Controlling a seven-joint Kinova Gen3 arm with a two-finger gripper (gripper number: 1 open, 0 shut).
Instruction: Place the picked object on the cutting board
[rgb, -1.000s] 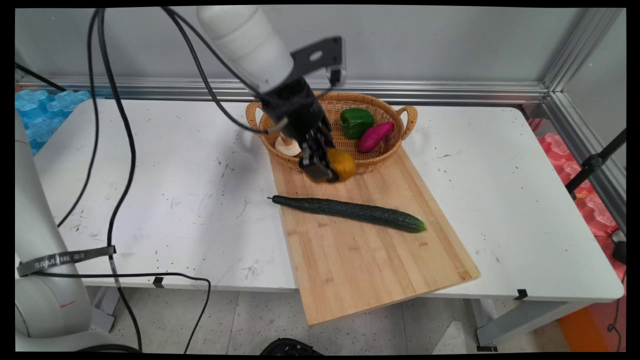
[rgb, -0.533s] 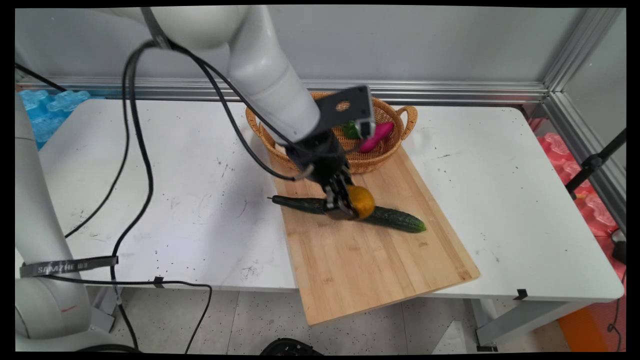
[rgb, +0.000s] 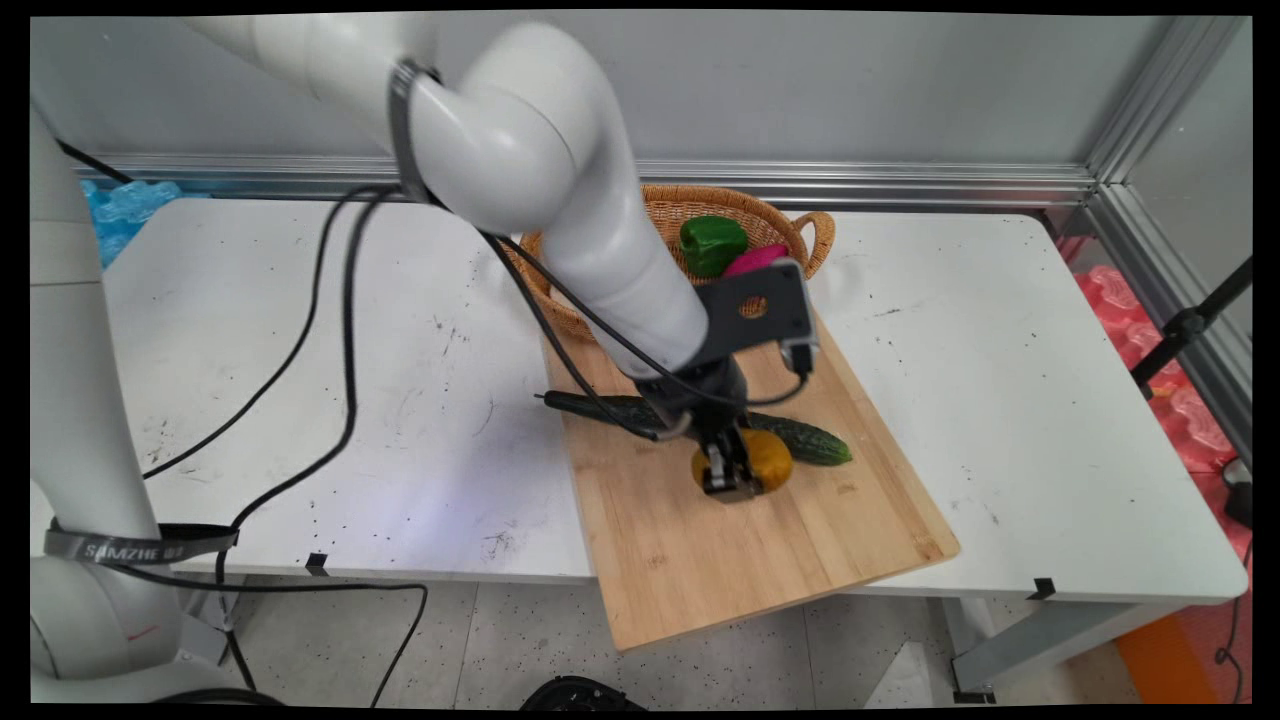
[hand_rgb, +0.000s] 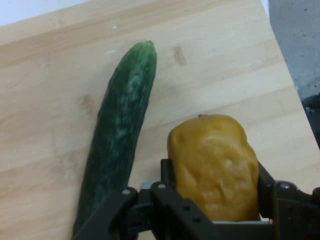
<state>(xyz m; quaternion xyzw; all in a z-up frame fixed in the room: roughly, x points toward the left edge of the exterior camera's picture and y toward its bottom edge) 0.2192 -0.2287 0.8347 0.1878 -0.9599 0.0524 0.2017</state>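
My gripper (rgb: 733, 478) is shut on a yellow-orange potato-like vegetable (rgb: 765, 460), holding it low over the wooden cutting board (rgb: 760, 540). The hand view shows the yellow vegetable (hand_rgb: 215, 167) clamped between the black fingers (hand_rgb: 167, 192), with the board (hand_rgb: 65, 65) below. A long dark green cucumber (rgb: 810, 440) lies across the board just behind the gripper, partly hidden by the arm; in the hand view the cucumber (hand_rgb: 120, 135) runs alongside the held vegetable, a little apart from it.
A wicker basket (rgb: 815, 235) stands at the board's far end, holding a green pepper (rgb: 712, 243) and a purple-pink sweet potato (rgb: 752, 262). Black cables (rgb: 340, 330) hang from the arm over the table's left half. The board's near end overhangs the table's front edge (rgb: 1000, 590).
The gripper has carried the yellow vegetable from the basket's front rim, over the cucumber, down toward the near side of the board. The cucumber has stayed in place.
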